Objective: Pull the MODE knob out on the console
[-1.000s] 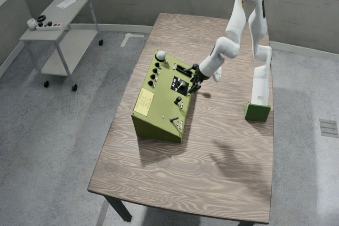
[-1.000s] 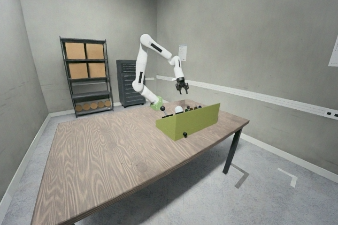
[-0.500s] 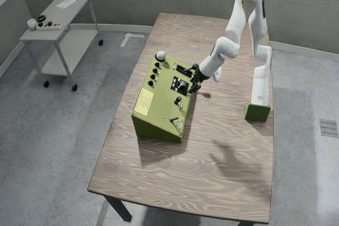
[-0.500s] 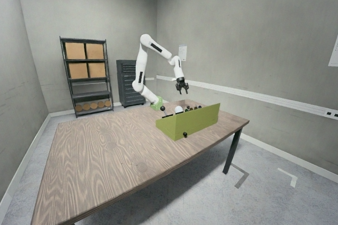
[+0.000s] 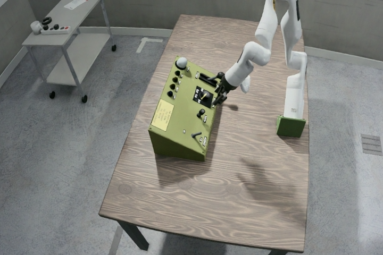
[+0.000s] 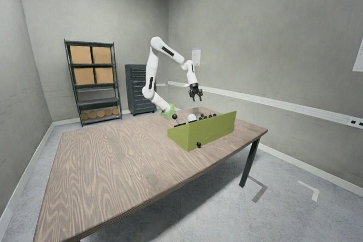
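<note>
The green wedge-shaped console [image 5: 184, 109] [image 6: 204, 131] sits on the wooden table, and in the exterior view it shows from its plain side. Its sloped panel carries a rotary selector with a yellow pointer [image 5: 204, 96], a small black knob [image 5: 200, 112], a toggle lever [image 5: 196, 134], a slider lever [image 5: 211, 78], several black buttons [image 5: 174, 84] and a white ball knob [image 5: 181, 62]. The labels are too small to read, so I cannot tell which knob is MODE. My gripper [image 5: 220, 97] [image 6: 195, 97] is open and empty. It hangs well above the console's far edge, touching nothing.
The arm's green base [image 5: 290, 126] stands on the table to the right of the console. A small black ball [image 6: 198, 144] shows low on the console's face in the exterior view. A wheeled cart [image 5: 67, 39] stands on the floor at the far left.
</note>
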Robot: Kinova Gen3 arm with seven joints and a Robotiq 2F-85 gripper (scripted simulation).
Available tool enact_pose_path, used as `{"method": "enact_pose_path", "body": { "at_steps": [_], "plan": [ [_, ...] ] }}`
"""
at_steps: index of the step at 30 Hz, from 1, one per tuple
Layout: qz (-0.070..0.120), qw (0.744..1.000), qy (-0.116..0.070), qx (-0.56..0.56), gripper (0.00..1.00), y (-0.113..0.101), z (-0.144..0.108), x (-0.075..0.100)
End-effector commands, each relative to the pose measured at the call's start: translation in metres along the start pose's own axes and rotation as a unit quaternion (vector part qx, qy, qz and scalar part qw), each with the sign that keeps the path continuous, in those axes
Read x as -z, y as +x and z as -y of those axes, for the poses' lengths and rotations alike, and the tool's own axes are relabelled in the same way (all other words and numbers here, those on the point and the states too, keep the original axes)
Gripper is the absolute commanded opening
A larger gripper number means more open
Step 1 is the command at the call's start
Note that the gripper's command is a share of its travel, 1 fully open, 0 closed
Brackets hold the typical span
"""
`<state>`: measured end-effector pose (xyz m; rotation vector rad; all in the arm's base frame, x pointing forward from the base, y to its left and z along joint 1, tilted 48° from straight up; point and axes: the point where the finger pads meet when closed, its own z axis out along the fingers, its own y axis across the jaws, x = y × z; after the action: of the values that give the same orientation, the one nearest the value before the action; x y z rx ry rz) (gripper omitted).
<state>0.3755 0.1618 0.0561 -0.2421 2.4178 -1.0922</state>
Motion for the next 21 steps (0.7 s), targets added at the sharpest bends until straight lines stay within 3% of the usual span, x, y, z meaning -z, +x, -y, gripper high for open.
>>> {"method": "enact_pose_path", "body": {
  "at_steps": [1,11,21],
  "plan": [
    [0.0,1.0,0.0,0.0,0.77,0.0,0.0,0.0],
    [0.0,1.0,0.0,0.0,0.77,0.0,0.0,-0.011],
    [0.0,1.0,0.0,0.0,0.77,0.0,0.0,-0.041]
  ]
}}
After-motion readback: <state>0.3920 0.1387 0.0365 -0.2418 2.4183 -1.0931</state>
